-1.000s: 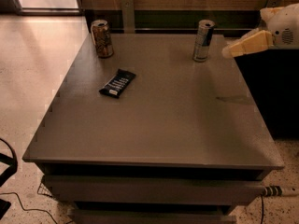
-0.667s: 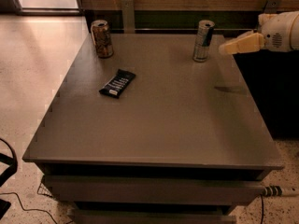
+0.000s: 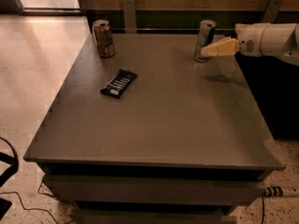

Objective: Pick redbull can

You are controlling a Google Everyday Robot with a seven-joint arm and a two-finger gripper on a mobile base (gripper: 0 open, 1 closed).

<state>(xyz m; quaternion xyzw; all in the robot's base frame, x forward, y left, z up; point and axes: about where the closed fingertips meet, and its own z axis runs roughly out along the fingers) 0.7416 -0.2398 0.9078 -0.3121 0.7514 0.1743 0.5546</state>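
Note:
The redbull can (image 3: 204, 39), slim, silver and dark blue, stands upright near the far right edge of the grey table (image 3: 154, 125). My gripper (image 3: 205, 52) reaches in from the right on a white arm (image 3: 271, 38). Its cream-coloured fingers (image 3: 221, 47) point left and their tips overlap the can's lower right side. I cannot tell whether they touch the can.
A wider brownish-orange patterned can (image 3: 103, 38) stands upright at the far left of the table. A dark snack bar (image 3: 118, 83) lies flat left of the middle. A wooden wall with metal brackets (image 3: 129, 14) runs behind the table. A cable (image 3: 279, 191) lies at the lower right.
My gripper has moved left, from well right of the redbull can to right beside it. The cans and the snack bar have not moved.

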